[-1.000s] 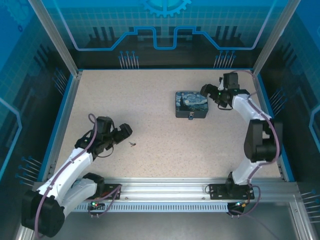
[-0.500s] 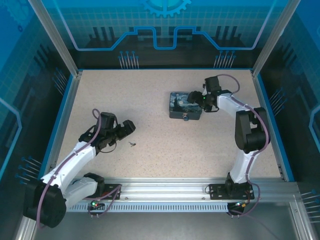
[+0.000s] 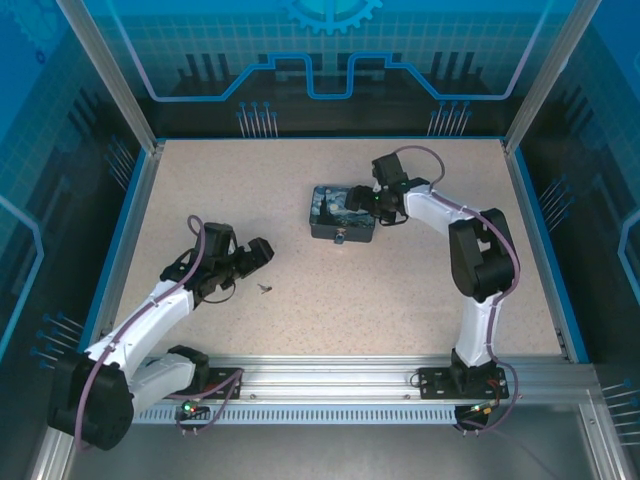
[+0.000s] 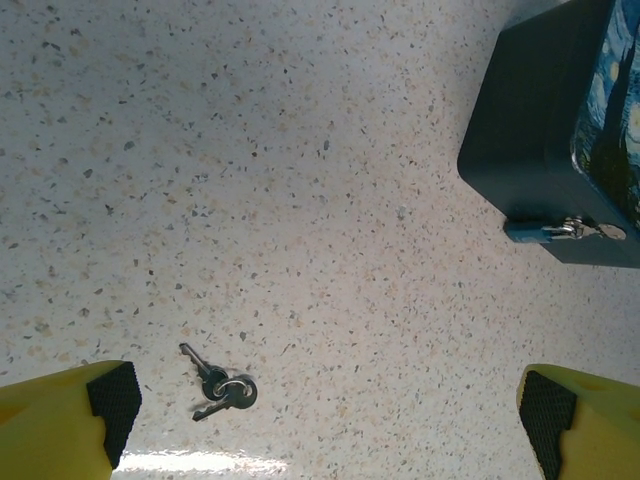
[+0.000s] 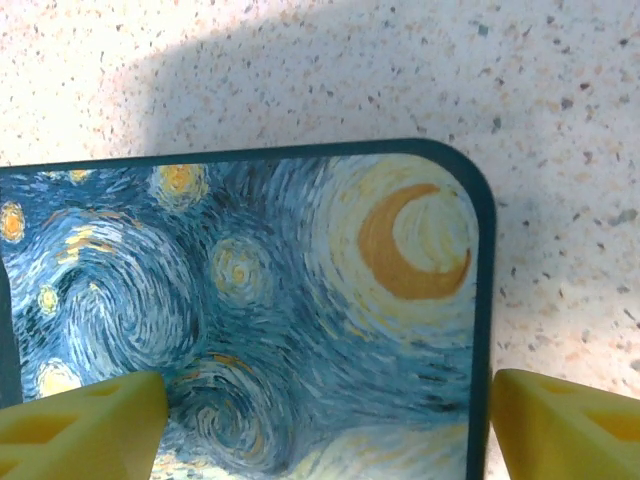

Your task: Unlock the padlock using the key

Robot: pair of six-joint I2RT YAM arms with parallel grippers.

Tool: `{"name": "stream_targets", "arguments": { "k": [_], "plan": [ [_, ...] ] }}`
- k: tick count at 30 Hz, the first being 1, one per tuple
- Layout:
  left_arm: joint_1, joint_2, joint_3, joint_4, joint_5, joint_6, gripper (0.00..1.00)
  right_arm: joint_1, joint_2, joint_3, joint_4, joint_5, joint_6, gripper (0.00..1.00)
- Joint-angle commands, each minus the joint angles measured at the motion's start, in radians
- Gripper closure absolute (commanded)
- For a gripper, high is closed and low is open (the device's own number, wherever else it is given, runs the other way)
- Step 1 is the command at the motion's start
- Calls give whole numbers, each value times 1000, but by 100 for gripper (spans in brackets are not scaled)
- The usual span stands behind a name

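Progress 0 | key (image 4: 220, 385) lies ungrasped | padlock (image 4: 560, 231) on box (image 5: 300, 300), I judge locked | left gripper (image 4: 330, 405), right gripper (image 5: 330, 420) both spread, empty.

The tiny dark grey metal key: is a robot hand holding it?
No, the tiny dark grey metal key lies loose on the speckled beige table, untouched, and the left gripper is wide open.

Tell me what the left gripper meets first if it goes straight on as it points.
Likely the key on the table, lying just ahead of the open left gripper, slightly left of centre; depth is unclear.
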Motion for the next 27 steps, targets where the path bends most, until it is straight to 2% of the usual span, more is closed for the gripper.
{"name": "stream_targets", "arguments": {
  "k": [1, 4, 8, 17, 22, 27],
  "plan": [
    [-6, 16, 0, 43, 19, -18, 1, 5, 27, 56, -58, 68, -26, 13],
    [-7, 99, 61, 90, 33, -8, 1, 3, 21, 74, -64, 60, -27, 9],
    [-13, 297, 221, 149, 74, 10, 1, 0, 7, 81, -59, 43, -20, 8],
    [-54, 697, 612, 210, 126, 21, 1, -27, -16, 14, -16, -10, 30, 11],
    [-85, 842, 740, 206, 127, 16, 1, -45, -31, -31, 37, -69, 55, 15],
    [-114, 908, 779, 227, 127, -12, 1, -52, -40, -56, 70, -123, 60, 20]
  ]
}}
